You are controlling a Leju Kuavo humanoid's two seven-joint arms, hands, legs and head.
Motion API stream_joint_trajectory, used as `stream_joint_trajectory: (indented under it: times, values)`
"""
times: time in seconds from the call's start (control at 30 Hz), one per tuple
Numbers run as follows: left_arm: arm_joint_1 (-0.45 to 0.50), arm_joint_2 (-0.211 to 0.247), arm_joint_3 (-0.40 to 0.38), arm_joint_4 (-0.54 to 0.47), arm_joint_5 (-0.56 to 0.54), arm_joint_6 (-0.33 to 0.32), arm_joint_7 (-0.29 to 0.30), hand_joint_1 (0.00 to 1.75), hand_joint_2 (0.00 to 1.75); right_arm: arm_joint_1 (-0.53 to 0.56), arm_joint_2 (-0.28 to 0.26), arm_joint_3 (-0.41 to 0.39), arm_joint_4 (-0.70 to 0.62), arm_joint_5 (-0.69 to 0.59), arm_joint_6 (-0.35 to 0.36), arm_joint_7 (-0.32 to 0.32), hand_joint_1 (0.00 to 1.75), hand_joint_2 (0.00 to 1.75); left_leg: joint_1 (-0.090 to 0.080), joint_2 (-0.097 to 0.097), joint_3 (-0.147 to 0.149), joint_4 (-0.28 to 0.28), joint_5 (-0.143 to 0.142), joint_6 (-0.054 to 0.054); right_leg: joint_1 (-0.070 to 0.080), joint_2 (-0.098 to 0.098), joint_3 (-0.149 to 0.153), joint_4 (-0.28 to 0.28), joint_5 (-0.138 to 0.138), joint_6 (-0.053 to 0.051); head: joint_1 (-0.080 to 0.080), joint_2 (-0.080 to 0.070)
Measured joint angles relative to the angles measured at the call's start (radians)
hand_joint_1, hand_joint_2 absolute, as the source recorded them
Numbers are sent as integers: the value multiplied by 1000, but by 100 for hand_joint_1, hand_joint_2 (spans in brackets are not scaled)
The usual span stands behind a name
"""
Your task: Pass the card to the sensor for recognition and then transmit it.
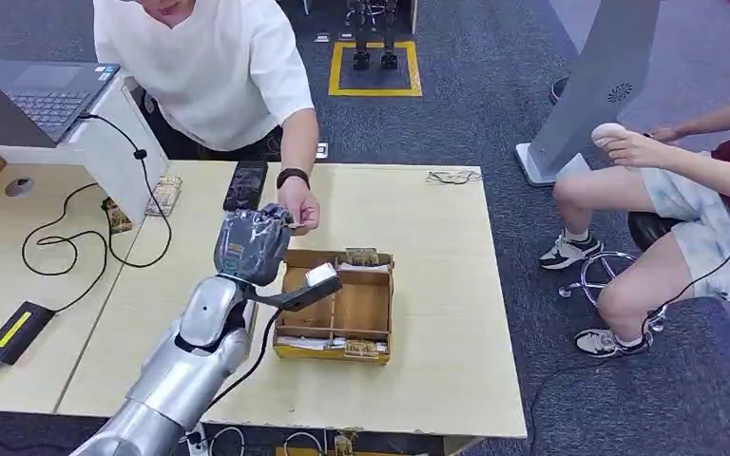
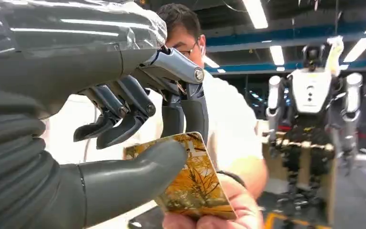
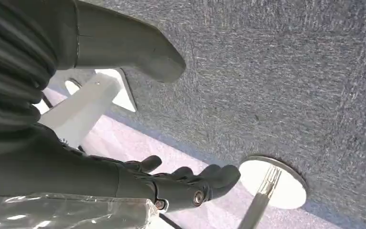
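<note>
While the orange printed card (image 2: 195, 183), hidden in the head view, is pinched by the left hand (image 2: 138, 138) and a person's hand (image 2: 219, 217), the right hand (image 3: 171, 183) is seen spread apart, empty.

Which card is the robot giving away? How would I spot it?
Find the wooden box on the table. Just behind it, the robot's left hand meets a person's hand. The card is pinched between them: golden yellow, with plant pictures.

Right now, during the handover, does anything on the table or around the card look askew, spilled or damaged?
Nothing looks spilled or broken. The card is intact, pinched by the left robot hand while a person's hand also grips it. The wooden tray sits square on the table. Only the loose black cables look untidy.
</note>
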Motion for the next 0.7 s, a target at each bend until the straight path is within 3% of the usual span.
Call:
stream_joint_trajectory:
  times: [0.03,0.23,0.7]
  values:
    - [0,0,0,8,-4,3,4,0,175,0,0,0,0,0,0,0,0,175,0,0,0,0,0,0,0,0,0,0,0,0,0,0]
    - [5,2,0,39,-1,54,-7,0,175,0,0,0,-5,0,2,0,0,175,0,0,-1,0,0,0,0,0,0,0,0,0,0,0]
    - [8,9,17,21,34,98,-54,0,175,6,0,0,-10,0,2,-8,0,175,0,0,-1,0,0,0,0,0,0,0,0,0,0,0]
